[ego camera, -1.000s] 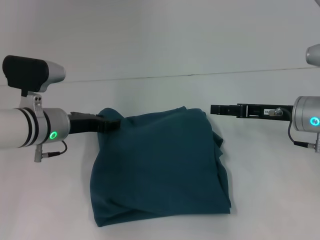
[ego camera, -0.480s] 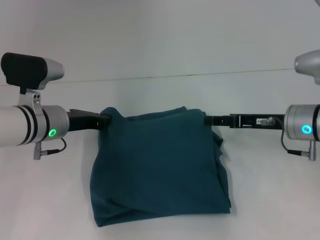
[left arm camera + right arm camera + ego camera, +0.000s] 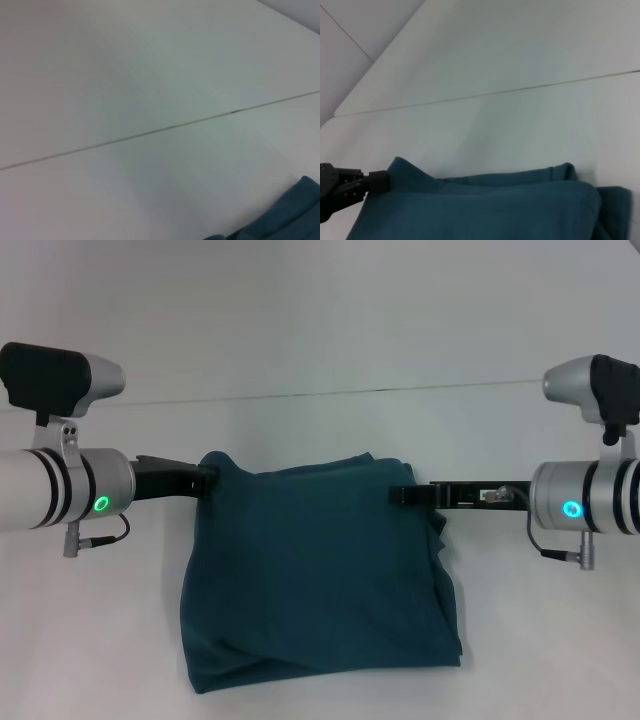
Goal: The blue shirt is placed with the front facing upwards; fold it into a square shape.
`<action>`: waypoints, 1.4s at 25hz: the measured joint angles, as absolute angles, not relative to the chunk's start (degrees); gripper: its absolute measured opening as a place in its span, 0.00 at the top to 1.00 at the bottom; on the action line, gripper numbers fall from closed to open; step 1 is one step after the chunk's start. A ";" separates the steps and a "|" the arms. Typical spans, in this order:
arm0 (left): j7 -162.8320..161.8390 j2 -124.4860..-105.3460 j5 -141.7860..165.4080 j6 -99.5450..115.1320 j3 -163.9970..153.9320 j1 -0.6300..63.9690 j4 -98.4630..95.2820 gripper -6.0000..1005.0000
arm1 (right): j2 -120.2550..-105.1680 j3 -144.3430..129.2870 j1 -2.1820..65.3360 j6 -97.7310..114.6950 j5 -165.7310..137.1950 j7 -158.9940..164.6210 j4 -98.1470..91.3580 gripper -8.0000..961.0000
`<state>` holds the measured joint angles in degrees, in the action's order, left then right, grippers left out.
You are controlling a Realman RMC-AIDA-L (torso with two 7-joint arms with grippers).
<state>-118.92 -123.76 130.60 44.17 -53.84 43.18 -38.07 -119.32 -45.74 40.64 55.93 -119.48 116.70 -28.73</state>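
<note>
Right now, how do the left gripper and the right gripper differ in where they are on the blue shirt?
The left gripper pinches the far left corner of the blue shirt, and the cloth rises into a small peak there. The right gripper reaches over the far right part, its tip above the cloth, and no cloth is raised there; its grip cannot be judged. Both come in slanting down from the sides at the far edge.

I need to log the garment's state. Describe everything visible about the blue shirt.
The blue shirt is dark teal, soft matte cloth, folded into a rough, rumpled rectangle lying on the white table. No print, collar or sleeve shows. Loose layers bunch along its right edge. The left pincer touches its far left corner, which peaks upward; the right pincer reaches over its far right corner.
</note>
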 joint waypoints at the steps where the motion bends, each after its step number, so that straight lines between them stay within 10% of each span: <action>1: -118.92 -123.77 130.60 44.19 -53.84 43.14 -38.18 1.00 | -119.41 -45.82 40.86 55.71 -119.46 116.70 -28.49 0.35; 24: -118.54 -123.77 130.60 43.76 -53.53 42.37 -38.60 1.00 | -119.44 -45.58 41.13 53.72 -119.26 115.05 -26.75 0.99; 35: -118.47 -123.77 130.60 43.82 -53.47 41.82 -39.11 1.00 | -119.19 -45.10 40.39 54.21 -119.12 115.41 -27.17 0.99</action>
<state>-118.47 -123.77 130.60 43.82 -53.47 41.82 -39.11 -119.19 -45.10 40.39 54.21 -119.12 115.41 -27.17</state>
